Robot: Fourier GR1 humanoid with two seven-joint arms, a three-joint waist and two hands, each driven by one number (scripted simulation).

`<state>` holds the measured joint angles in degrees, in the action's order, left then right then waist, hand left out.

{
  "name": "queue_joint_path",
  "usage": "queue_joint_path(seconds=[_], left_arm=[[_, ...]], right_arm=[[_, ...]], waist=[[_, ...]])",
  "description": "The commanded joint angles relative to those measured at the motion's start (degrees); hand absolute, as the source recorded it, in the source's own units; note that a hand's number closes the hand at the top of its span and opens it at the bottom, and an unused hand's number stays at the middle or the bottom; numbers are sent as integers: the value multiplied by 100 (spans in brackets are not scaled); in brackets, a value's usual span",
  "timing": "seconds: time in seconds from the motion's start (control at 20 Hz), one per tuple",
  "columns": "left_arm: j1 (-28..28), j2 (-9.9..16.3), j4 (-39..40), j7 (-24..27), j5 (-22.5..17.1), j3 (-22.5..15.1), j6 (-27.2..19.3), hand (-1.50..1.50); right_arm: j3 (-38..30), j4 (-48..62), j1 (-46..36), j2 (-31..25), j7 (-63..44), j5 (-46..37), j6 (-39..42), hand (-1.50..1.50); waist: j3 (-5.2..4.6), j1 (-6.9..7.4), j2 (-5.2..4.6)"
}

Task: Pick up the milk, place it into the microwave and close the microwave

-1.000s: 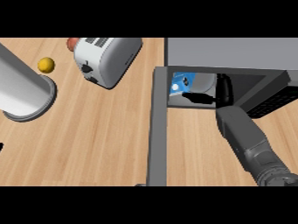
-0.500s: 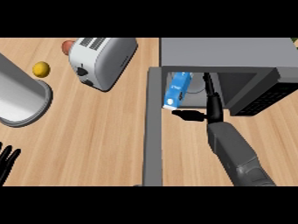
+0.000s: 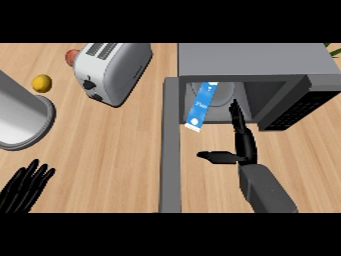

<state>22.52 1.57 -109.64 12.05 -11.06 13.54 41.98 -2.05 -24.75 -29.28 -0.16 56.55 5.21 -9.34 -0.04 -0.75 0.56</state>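
Looking at the grey box microwave (image 3: 258, 65), you see the blue-and-white milk carton (image 3: 201, 106) lying in its mouth, while your right hand (image 3: 241, 145), fingers straight and holding nothing, lies just beside it, farther from the long grey open door (image 3: 171, 145).

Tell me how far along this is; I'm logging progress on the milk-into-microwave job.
Done: the milk carton lies in the microwave opening, at its front edge. In hand: nothing; the right hand is open just in front of the carton, apart from it. Left: the microwave door stands open and needs closing. The left hand rests open at the lower left.
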Motion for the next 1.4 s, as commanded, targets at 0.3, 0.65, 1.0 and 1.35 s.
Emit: queue_joint_path(seconds=[0.3,0.65,1.0,1.35], left_arm=[[-725,-124,48,-260,882,-684,-278,150],[-1424,-155,885,-21,1839,-1363,-786,150],[-2319,-156,1348,-202,2319,-2559,-1918,150],[-3517,-156,2644,47,2607,-3740,-3016,150]], right_arm=[[524,-2881,2215,-195,-548,326,722,-150],[591,-5103,3783,-673,-1238,781,1055,-150],[122,-5962,4226,-1091,-1610,1195,1256,-150],[-174,-6610,4506,-1542,-1959,1238,1354,-150]], waist=[[-8,-159,3],[-7,-87,-36],[1,14,-52],[1,-24,-59]])
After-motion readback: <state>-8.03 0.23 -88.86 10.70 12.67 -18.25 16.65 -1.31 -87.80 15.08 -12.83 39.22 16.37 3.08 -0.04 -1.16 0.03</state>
